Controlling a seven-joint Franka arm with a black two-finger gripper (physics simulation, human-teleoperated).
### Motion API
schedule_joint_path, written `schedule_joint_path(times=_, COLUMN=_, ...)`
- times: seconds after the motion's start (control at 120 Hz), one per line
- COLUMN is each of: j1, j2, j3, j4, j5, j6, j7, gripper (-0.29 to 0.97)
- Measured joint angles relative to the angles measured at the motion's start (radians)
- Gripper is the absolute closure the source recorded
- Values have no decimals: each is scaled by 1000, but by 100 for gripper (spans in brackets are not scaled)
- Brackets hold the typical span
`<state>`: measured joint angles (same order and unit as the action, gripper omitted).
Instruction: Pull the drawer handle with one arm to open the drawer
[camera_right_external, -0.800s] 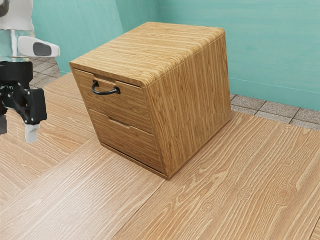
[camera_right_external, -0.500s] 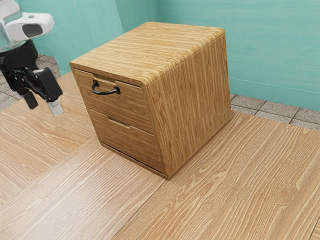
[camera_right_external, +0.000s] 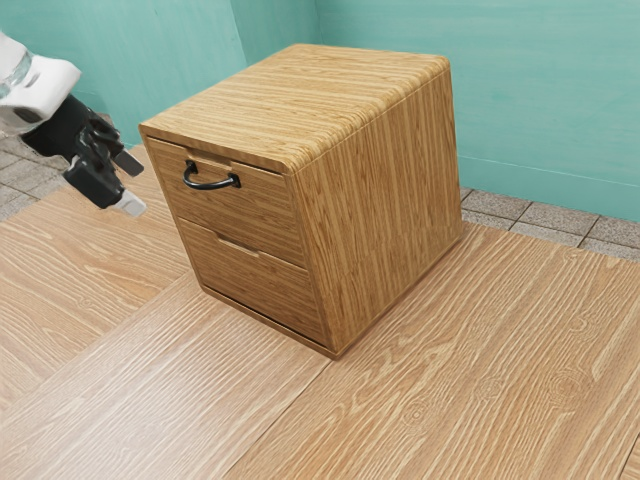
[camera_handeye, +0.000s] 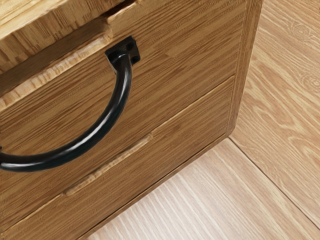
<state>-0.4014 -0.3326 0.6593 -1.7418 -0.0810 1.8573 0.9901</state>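
A wooden two-drawer cabinet stands on the wooden floor. Its top drawer sits flush with the front and carries a black curved handle. My gripper hovers to the exterior view's left of that handle, a short gap away, fingers pointing toward it. The fingers stand apart with nothing between them, so it is open. In the wrist view the handle curves across the top drawer's front, with the lower drawer beneath it.
The lower drawer has only a thin recessed grip. Teal walls rise behind the cabinet, with a strip of grey tiles at their base. Open wooden floor lies in front.
My hand has risen from low at the left and swung toward the cabinet front, tilting its fingers to point at the handle. The cabinet and drawers have not moved.
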Motion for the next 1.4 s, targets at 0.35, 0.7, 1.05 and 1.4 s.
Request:
schedule_joint_path(times=0.35, j1=-7, j2=-4, j3=-21, j4=-85, j5=-16, j6=225, j7=480, gripper=0)
schedule_joint_path(times=0.7, j1=-3, j2=-38, j3=-123, j4=-146, j5=255, j6=341, j7=617, gripper=0)
schedule_joint_path(times=1.05, j1=14, j2=-97, j3=-84, j4=-274, j5=282, j6=416, j7=675, gripper=0)
schedule_joint_path(times=1.4, j1=13, j2=-30, j3=-84, j4=-273, j5=223, j6=471, j7=705, gripper=0)
